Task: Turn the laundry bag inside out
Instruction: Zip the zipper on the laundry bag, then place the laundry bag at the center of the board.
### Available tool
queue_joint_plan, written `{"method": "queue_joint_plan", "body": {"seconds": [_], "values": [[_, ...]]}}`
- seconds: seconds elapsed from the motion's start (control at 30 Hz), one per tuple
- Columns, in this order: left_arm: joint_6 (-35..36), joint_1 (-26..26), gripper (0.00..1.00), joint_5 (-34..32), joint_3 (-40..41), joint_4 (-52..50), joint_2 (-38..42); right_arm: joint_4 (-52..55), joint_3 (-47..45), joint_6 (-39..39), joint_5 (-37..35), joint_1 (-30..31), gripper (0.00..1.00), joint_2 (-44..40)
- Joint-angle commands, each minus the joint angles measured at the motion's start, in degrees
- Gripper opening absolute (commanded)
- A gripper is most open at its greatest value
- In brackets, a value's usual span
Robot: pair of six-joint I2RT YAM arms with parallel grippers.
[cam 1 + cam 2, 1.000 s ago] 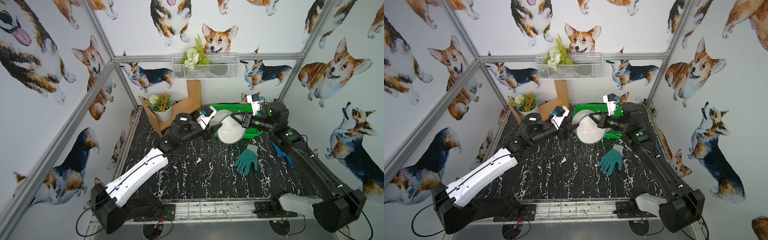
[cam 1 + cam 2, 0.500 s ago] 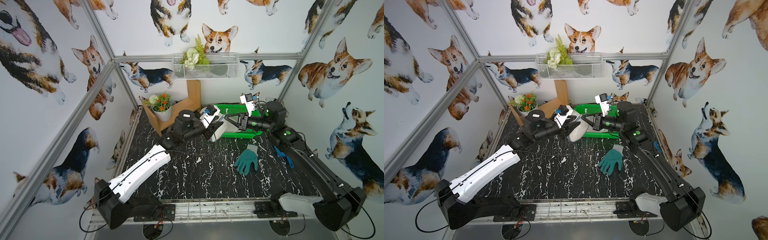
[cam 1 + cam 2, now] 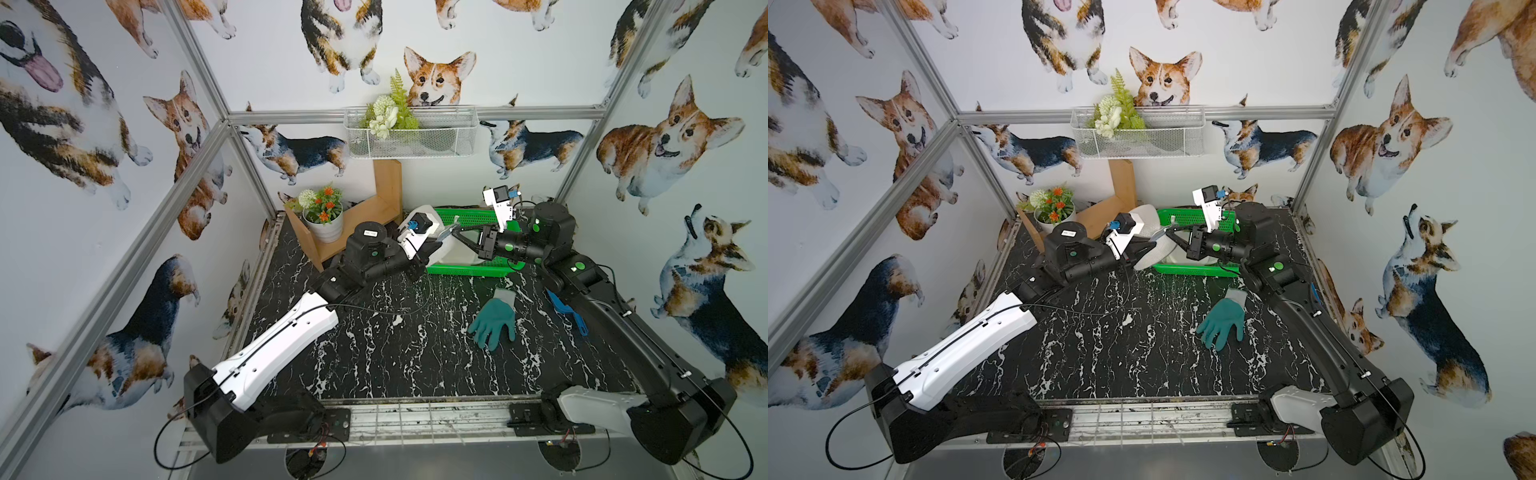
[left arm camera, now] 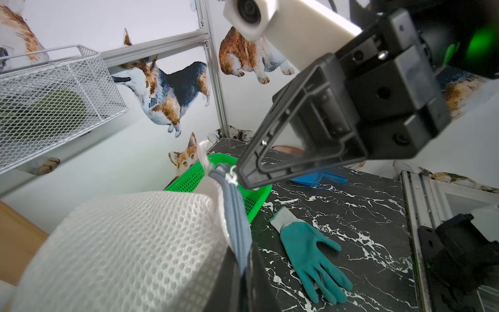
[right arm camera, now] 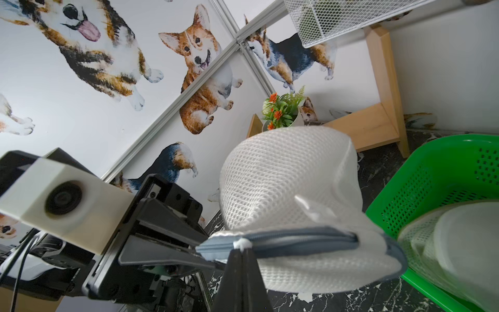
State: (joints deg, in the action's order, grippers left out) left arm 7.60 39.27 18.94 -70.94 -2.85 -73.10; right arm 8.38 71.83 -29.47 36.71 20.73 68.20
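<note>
Mesh, white and honeycombed, forms the laundry bag (image 5: 283,175), which bulges into a rounded pouch with a grey zipper band along its mouth. The laundry bag (image 3: 434,212) hangs above the counter (image 3: 374,340) in the upper middle of both top views. It sits at the left end of the green basket (image 3: 469,271), between the two arms.

The left tool (image 4: 243,267) is closed on the grey band. The right tool (image 5: 241,252) is also closed, pinching the same band at a white knot of stitching. The two tips sit close together along that edge. Another white mesh piece lies inside the basket.

A second ago the bag was spread into a wide, flat disc in front of the basket, with the left tool's fingers apart. Now it is bunched narrower and sits further toward the upper left, the left tool has clamped down, and the right arm has reached leftward with it.
</note>
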Motion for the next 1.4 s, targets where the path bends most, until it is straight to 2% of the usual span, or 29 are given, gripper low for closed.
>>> {"method": "queue_joint_plan", "body": {"seconds": [0.0,0.27,0.7,0.73,0.77,0.83,0.87,0.93,1.03,1.13,1.27,1.37], "values": [[0.62,0.00,0.00,1.23,0.40,1.27,0.72,0.01,-0.57,0.33,-4.30,-0.77,0.00,-0.86],[0.04,-0.03,0.00,2.92,1.81,3.15,1.82,-0.28,-1.79,-0.75,-4.74,-1.40,0.00,-1.41],[-4.89,-0.44,0.00,5.72,4.36,4.87,3.65,-0.12,-1.70,-1.90,-3.34,-1.18,0.00,-0.48],[-5.85,-0.64,0.00,6.04,4.76,5.32,3.90,-0.12,-1.61,-1.91,-3.08,-1.13,0.02,-0.48],[-6.87,-0.88,0.00,6.53,5.19,5.93,4.06,-0.27,-1.52,-2.07,-2.78,-1.11,0.10,-0.51],[-9.87,-1.96,0.00,8.24,6.44,7.57,4.52,-1.44,-1.80,-2.64,-1.86,-1.13,0.35,-0.88],[-11.72,-2.68,0.00,9.27,7.16,8.79,4.68,-1.90,-2.15,-2.90,-1.66,-1.21,0.45,-1.20],[-16.96,-4.80,0.00,12.82,9.43,12.72,5.24,-3.22,-3.86,-3.42,-0.46,-2.04,0.56,-2.29],[-26.29,-8.26,0.00,18.44,13.97,21.15,5.99,-6.99,-9.85,-6.20,3.50,-5.00,0.66,-3.69],[-35.05,-11.29,0.00,21.87,18.97,30.32,7.06,-12.42,-17.60,-9.19,6.89,-6.85,0.70,-7.21],[-42.91,-13.79,0.00,23.85,23.71,38.84,8.32,-20.94,-26.11,-12.54,9.89,-6.84,0.75,-8.97],[-45.29,-14.30,0.00,24.68,25.03,40.63,8.46,-27.90,-30.07,-15.99,11.94,-6.54,0.76,-8.07]]}}
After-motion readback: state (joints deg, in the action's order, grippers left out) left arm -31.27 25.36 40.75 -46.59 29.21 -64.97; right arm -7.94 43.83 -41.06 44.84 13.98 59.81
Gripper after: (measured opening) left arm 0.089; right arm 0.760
